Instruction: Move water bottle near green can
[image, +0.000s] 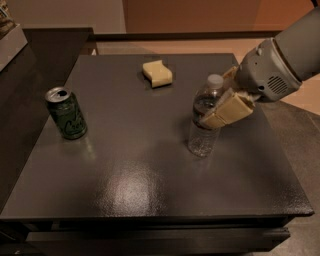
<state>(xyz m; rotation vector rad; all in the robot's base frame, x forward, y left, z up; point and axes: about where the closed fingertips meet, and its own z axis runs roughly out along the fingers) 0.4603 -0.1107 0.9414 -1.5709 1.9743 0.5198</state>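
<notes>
The water bottle (202, 136), clear with a white cap, stands right of the table's middle and is upright. My gripper (214, 102) reaches in from the right and is closing on it at label height. One tan finger (227, 111) crosses the bottle's front, and the other shows behind its neck. The green can (66, 114), with pale script and an opened silver top, stands upright near the table's left edge, well apart from the bottle.
A yellow sponge (157, 73) lies at the back middle of the dark table (135, 175). A dark counter runs along the left side. The grey arm housing (272, 67) hangs over the table's right edge.
</notes>
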